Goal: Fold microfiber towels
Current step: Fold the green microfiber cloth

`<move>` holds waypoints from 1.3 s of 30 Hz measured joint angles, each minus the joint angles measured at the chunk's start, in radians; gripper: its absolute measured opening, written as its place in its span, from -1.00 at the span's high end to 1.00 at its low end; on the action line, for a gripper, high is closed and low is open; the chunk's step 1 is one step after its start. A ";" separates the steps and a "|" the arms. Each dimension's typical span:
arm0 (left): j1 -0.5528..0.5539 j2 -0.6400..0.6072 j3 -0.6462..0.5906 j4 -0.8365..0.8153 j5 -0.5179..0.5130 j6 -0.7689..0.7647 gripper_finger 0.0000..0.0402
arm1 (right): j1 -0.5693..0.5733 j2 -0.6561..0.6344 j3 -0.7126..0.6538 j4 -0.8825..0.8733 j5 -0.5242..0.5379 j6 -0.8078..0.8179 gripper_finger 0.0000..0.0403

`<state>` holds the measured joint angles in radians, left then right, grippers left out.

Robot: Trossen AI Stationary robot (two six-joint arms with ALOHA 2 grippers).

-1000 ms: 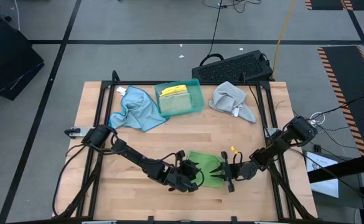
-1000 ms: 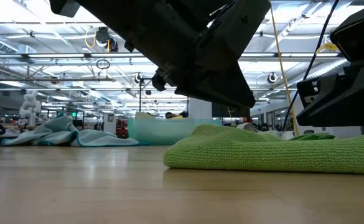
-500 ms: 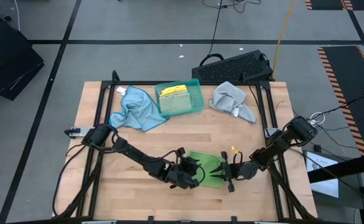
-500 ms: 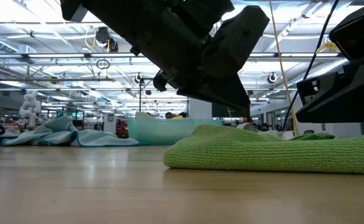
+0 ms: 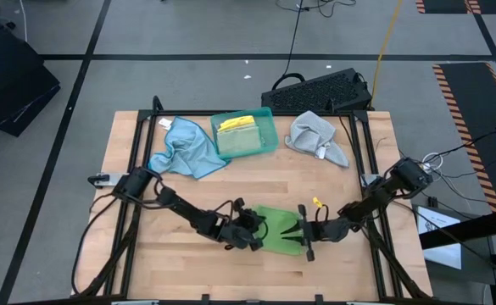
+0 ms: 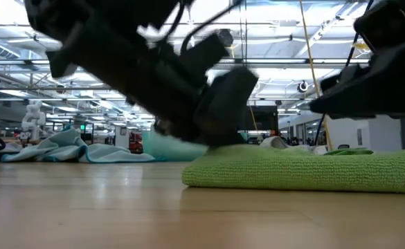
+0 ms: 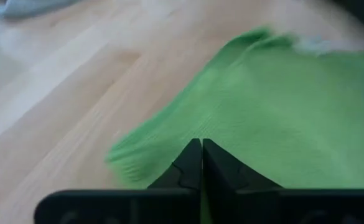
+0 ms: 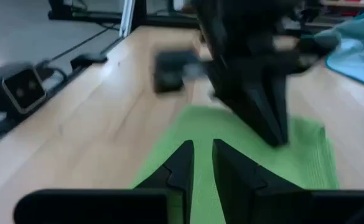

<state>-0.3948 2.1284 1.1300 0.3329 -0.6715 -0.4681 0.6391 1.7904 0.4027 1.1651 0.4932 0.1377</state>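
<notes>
grippers meet over a green towel (image 5: 277, 231) near the front edge of the table (image 5: 315, 182), slightly right of its middle. the left gripper (image 5: 249, 234) sits at the cloth's left edge with its fingers (image 7: 201, 163) pressed together; in the left wrist view we cannot tell whether any fabric is caught between them. the right gripper (image 5: 305, 235) rests at the opposite edge, its fingers (image 8: 183, 163) a narrow slit apart over the green pile, and whether they pinch a layer is not clear to us either.

we judge the towel light, soft and limp: it will drape and slide over the smooth wood rather than hold a crease, so it wants a grip at a corner or along an edge, both sides lifted together. a pinch in the middle would only bunch it.

from the low view the green towel lies flat and thick-edged, looking already doubled over, with a fine looped nap. a light blue towel (image 5: 185, 147) lies crumpled near the back left corner, a grey towel (image 5: 317, 135) is heaped near the back right corner, and a yellow towel (image 5: 237, 127) sits folded in the teal tray (image 5: 265, 116) at the back edge between them (over more folded cloth we cannot make out).
</notes>
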 joint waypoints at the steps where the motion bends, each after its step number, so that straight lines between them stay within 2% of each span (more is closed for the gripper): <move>1: 0.005 0.000 -0.011 -0.002 0.001 -0.014 0.90 | -0.006 0.009 0.013 0.003 -0.009 -0.004 0.75; 7: 0.023 0.000 -0.035 0.005 0.049 -0.050 0.98 | -0.026 0.071 0.070 -0.004 -0.052 -0.026 0.79; 15: 0.022 0.000 -0.034 0.011 0.051 -0.041 0.93 | -0.040 0.168 0.077 0.054 -0.052 -0.007 0.99; 19: 0.022 0.000 -0.034 0.013 0.051 -0.040 0.98 | -0.052 0.215 0.077 0.086 -0.053 0.008 0.98; 33: 0.020 -0.004 -0.023 0.011 0.061 -0.022 0.94 | -0.065 0.369 0.089 0.227 -0.051 0.078 1.00; 39: 0.001 -0.074 0.012 -0.096 0.047 0.011 0.97 | -0.068 0.377 0.089 0.228 -0.050 0.083 1.00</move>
<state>-0.3935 2.0541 1.1424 0.2368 -0.6248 -0.4571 0.5709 2.1670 0.4919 1.3929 0.4427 0.2203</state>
